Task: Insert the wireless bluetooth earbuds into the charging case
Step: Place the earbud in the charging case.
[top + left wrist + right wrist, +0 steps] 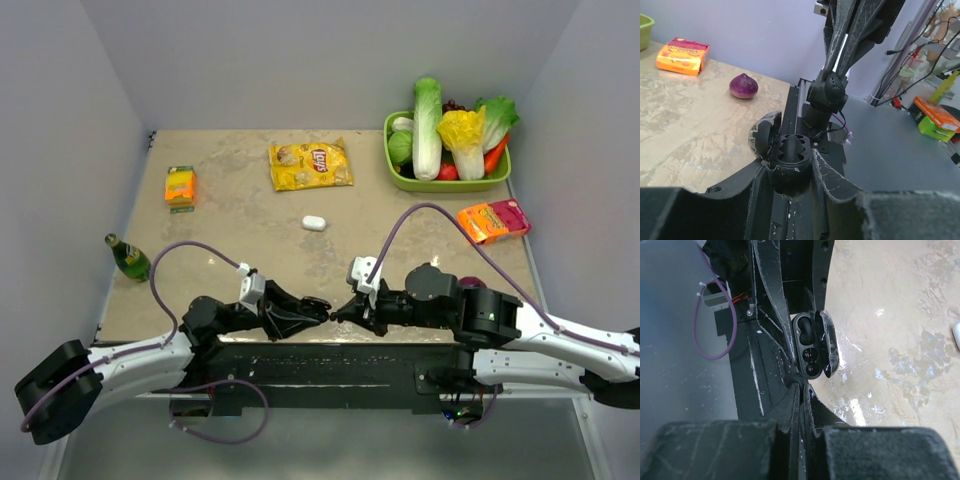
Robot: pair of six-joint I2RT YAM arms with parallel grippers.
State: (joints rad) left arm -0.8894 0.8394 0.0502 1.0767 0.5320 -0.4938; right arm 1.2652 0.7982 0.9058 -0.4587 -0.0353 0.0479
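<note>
- Table [250,200]: a white pill-shaped object [314,223] lies mid-surface, well apart from both arms.
- Left gripper [318,306]: clamped on the charging case [811,347], a dark hinged shell held at the table's near edge with its lid swung open.
- Right gripper [345,308]: fingers together, tips just beside the case; whether a bud is pinched between them cannot be told.
- Case, as judged: light, rigid and glossy, hence slippery; best held by the lower shell's flanks, sparing the hinged lid.
- Earbuds: not distinguishable; glossy shapes in the sockets [809,363] may be buds or contacts.
</note>
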